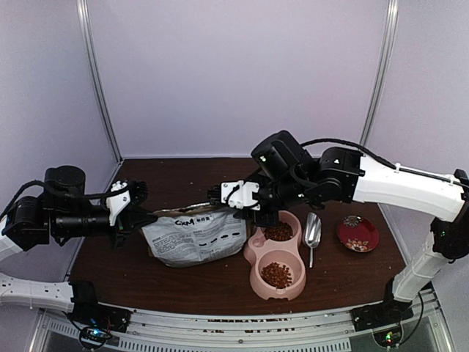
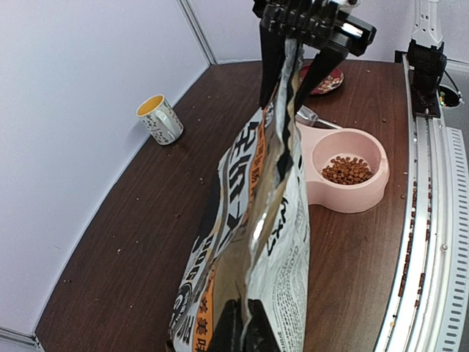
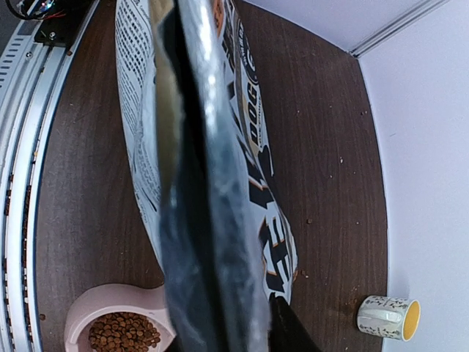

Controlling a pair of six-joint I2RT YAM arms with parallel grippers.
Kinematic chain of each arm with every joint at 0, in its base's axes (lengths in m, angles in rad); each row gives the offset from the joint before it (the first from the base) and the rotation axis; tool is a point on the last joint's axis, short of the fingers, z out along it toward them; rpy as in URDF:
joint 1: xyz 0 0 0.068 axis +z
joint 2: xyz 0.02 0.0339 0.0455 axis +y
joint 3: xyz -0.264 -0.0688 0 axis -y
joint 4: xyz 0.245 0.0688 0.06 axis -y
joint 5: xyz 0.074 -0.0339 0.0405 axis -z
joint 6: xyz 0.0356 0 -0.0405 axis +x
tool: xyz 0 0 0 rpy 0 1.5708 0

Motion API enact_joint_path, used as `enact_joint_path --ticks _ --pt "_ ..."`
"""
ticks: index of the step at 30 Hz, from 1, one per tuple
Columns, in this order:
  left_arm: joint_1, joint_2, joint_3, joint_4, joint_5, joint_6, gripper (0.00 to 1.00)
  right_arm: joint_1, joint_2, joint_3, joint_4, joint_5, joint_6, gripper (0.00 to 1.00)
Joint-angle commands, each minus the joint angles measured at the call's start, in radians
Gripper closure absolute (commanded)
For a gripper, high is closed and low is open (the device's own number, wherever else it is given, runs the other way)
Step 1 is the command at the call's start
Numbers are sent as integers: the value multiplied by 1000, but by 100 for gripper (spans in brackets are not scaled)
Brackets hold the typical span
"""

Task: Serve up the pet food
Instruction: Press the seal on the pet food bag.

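Kibble pellets, small, round and reddish-brown, sit in both wells of the pink plastic double bowl. Just left of it lies the printed, white-labelled plastic bag. The left gripper is clamped on the bag's left end. The right gripper straddles the opposite edge, jaws slightly apart. Beyond the bowl's right side lie a silver metal scoop and a round red plate.

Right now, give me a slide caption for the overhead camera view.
Left gripper pinches one end of the bag, right gripper straddles the other, beside a pink double bowl holding kibble.
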State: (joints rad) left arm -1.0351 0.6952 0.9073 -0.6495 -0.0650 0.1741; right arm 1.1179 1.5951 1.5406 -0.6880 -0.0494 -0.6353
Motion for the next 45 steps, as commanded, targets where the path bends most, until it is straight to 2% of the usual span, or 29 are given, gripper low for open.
enact_joint_path --ticks 1,7,10,15,23,26,27,37,39,40,45 --pt "4 -8 7 25 -25 -2 100 -18 -39 -20 -23 1 6 74" --pt "4 -17 4 25 -25 -2 100 -21 -37 -16 -16 -15 9 80" --pt "4 -14 4 25 -23 -3 100 -21 -40 -3 -5 -26 13 70" --pt "5 -13 5 26 -19 -1 100 -19 -59 20 -1 -87 13 68" --pt "4 -13 5 25 -18 -1 100 -18 -67 42 -1 -117 7 77" --pt "4 -13 4 25 -18 -1 100 -18 -66 47 -6 -117 5 97" --pt "4 -13 4 25 -18 -1 100 -18 -66 48 -5 -115 5 99" --pt "4 -13 5 26 -13 1 100 -18 -75 45 -4 -84 -4 100" --pt "4 -10 5 27 -8 1 100 -13 -63 69 -16 -90 0 81" --pt "4 -8 7 27 -5 1 100 -6 -54 82 -24 -95 -1 75" --pt "4 -6 7 25 2 1 100 37 14 163 -49 -105 -10 68"
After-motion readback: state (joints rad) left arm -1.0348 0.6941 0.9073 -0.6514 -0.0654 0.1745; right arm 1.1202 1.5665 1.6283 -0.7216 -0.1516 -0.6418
